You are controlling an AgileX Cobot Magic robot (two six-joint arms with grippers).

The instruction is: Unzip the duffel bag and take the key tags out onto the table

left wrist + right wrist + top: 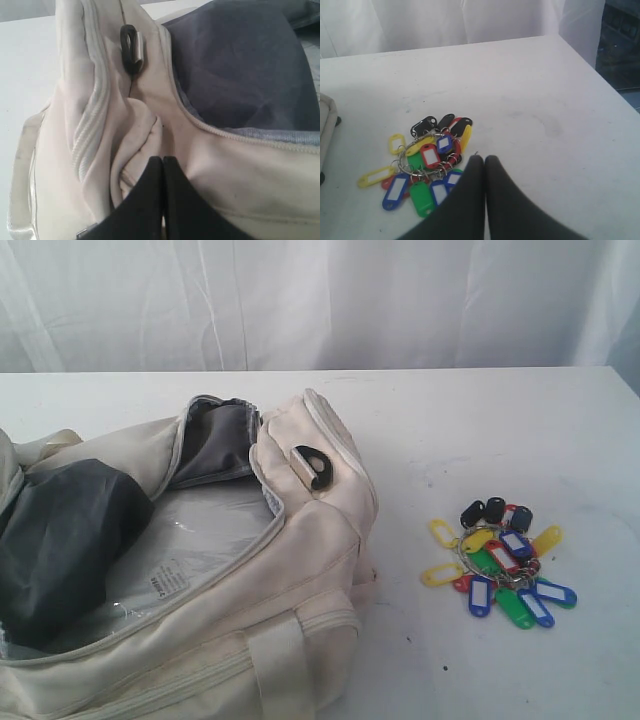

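The wide white surface (480, 430) carries everything, and the task looks finished as things lie, so the main risks are in backing away. The duffel bag (310, 540) fills the left of the surface with its zipper run open and its mouth gaping. If it were dragged, its end could slide toward the smaller things beside it. Inside it, the grey lining (215, 440) shows at the far end. A dark bundle (60, 540) sits in the left part and a clear plastic sheet (190, 540) lies over the bottom. No tag is visible in there, though the bundle hides part of the inside. The key tags (500, 560) lie as one bunch on the bare surface to the right of the bag, apart from it and away from the edge. A low sweep could scatter them or hook a ring. The left claw (163, 160) has its tips pressed together, right at a fold of cream fabric below the black strap ring (131, 47). Whether it touches the cloth I cannot tell, but a snag there would tug the bag. The right claw (485, 159) is also closed, with nothing in it, just beside the bunch.
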